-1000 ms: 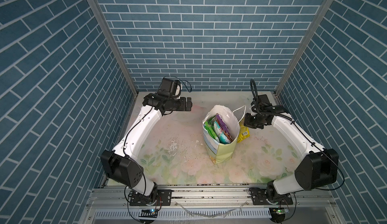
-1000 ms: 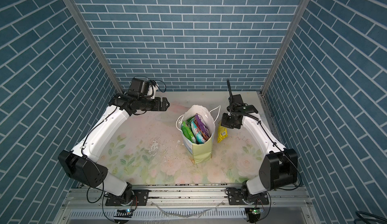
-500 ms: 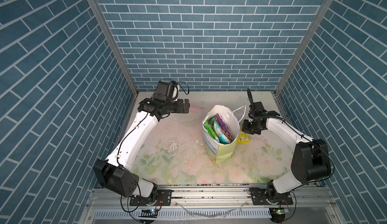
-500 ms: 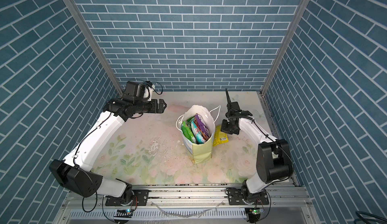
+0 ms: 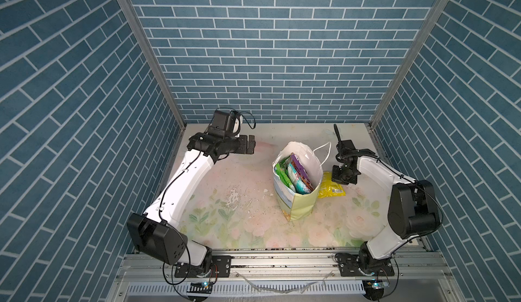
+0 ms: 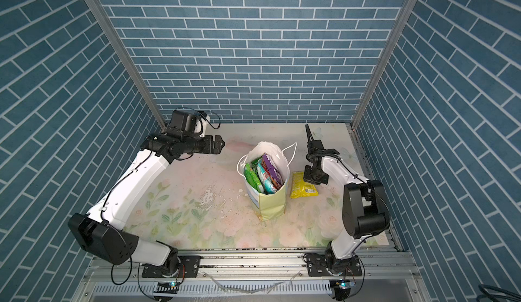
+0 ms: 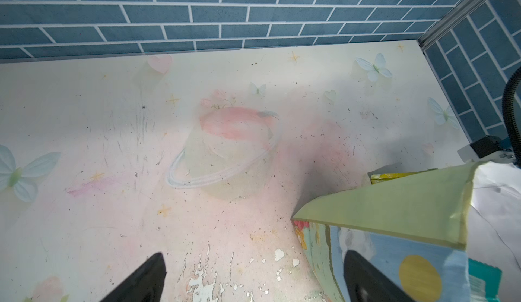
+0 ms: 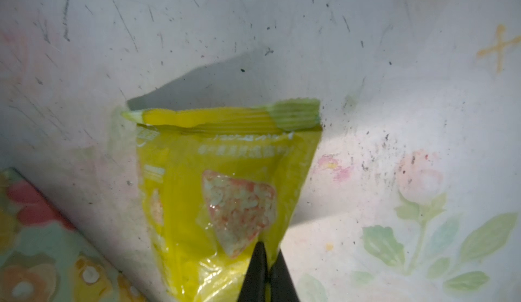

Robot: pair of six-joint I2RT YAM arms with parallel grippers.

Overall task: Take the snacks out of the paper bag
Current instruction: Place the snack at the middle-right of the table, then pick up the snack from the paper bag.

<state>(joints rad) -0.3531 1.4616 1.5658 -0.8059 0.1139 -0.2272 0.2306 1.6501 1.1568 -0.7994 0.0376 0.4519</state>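
The bag stands upright near the middle of the bench, mouth open, with packets inside (green, teal-white and purple show). A yellow packet lies on the bench just beside the bag, toward the right edge. The right gripper points down, jaws pinched together on the yellow packet's end. The left gripper hovers toward the back-left corner, jaws wide apart, holding nothing.
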